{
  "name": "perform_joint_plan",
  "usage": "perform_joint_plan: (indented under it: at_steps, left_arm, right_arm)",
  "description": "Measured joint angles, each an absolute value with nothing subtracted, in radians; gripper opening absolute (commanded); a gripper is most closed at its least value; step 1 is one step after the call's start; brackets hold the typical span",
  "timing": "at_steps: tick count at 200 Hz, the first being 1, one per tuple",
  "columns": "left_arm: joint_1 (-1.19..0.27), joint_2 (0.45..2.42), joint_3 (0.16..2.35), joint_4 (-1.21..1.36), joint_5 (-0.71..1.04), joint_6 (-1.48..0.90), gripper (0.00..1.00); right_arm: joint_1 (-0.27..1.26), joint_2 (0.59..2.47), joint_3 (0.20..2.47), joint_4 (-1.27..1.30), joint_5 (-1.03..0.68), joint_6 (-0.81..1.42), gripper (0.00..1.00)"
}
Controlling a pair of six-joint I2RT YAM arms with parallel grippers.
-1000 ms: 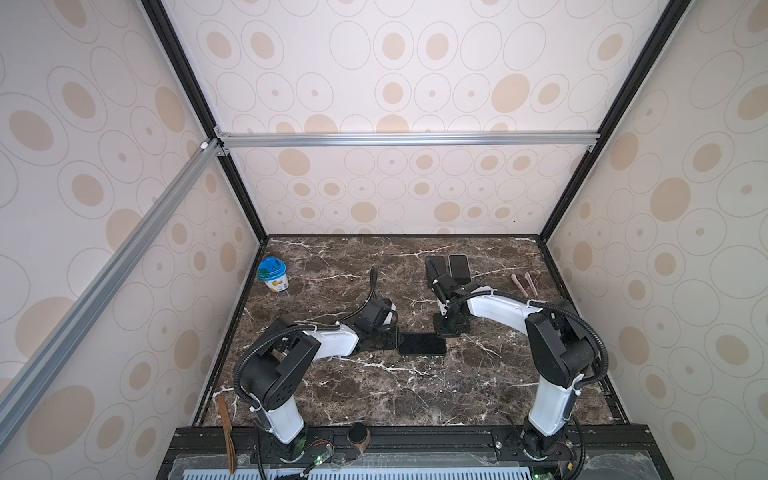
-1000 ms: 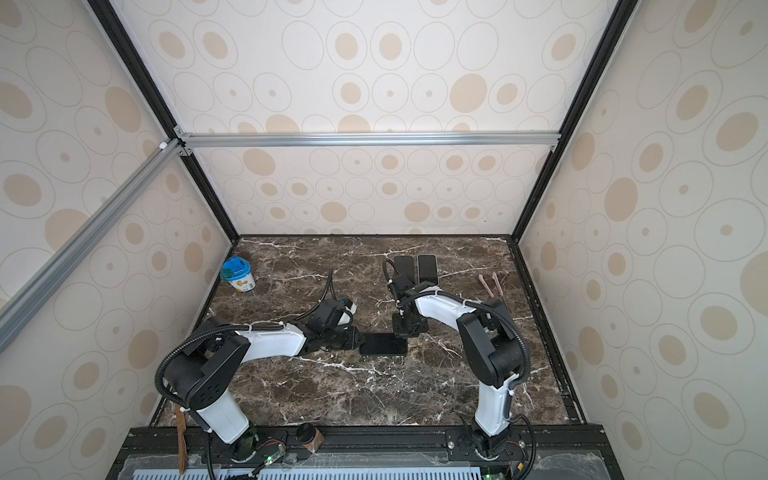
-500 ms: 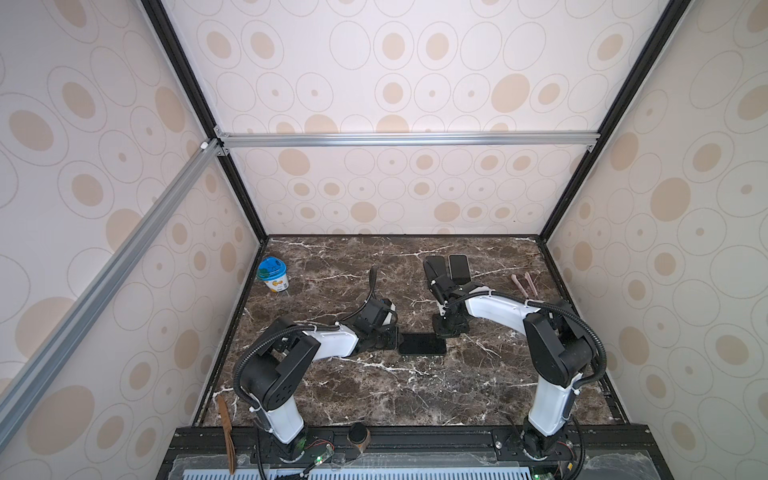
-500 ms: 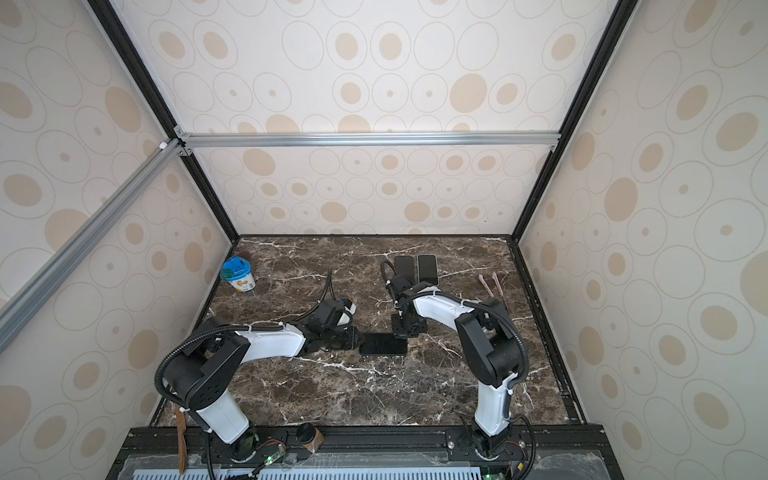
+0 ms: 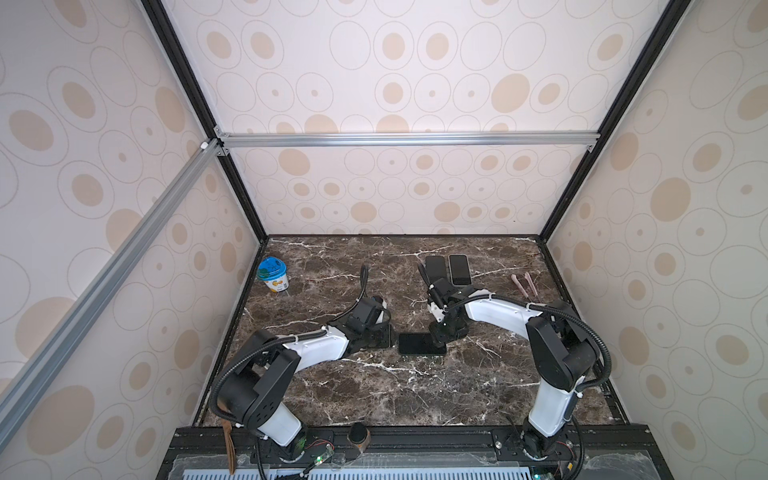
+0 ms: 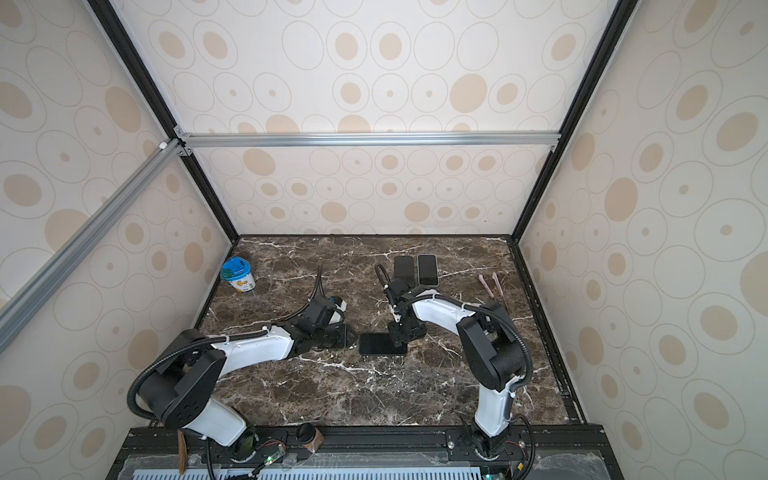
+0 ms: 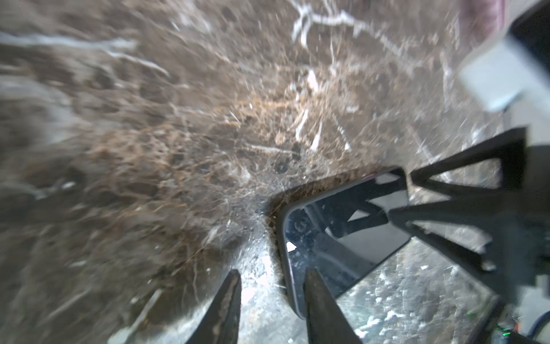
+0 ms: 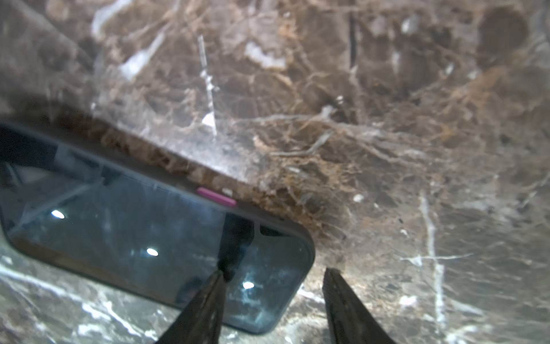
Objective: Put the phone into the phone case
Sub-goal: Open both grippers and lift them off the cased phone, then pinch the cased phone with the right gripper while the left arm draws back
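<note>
phone (image 5: 420, 344) flat | right gripper (image 8: 273, 271) straddles one end | left gripper (image 7: 272, 270) at other

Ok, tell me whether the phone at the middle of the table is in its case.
In, it seems: the phone lies flat, screen up, a dark case rim with a pink button wrapped around its edge.

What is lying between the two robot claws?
A flat black phone lies on the brown marble table between the left gripper and right gripper, shown in both top views.
</note>
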State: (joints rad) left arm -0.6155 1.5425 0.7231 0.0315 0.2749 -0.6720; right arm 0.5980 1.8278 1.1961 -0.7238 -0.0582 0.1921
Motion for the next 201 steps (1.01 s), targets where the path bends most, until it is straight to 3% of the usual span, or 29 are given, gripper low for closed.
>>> perform_joint_plan:
  at_steps: [41,65,94,201]
  left_arm:
    - [-0.555,1.398,0.694,-0.015,0.226,-0.668,0.74]
    - [-0.53,1.314,0.67,-0.056,0.183,-0.661,0.92]
    - [-0.513,1.204,0.643,-0.118,0.123,-0.64,0.96]
    - [-0.49,0.947,0.589,-0.273,-0.009,-0.612,1.0]
  right_arm:
    - [0.619,1.771,1.238,-0.764,-0.074,-0.019,0.87]
    - [0.658,1.729,1.253,-0.768,-0.081,-0.149,0.91]
    - [0.685,1.715,1.257,-0.762,-0.114,-0.303,0.97]
    - [0.694,1.832,1.272,-0.743,-0.104,-0.681,0.97]
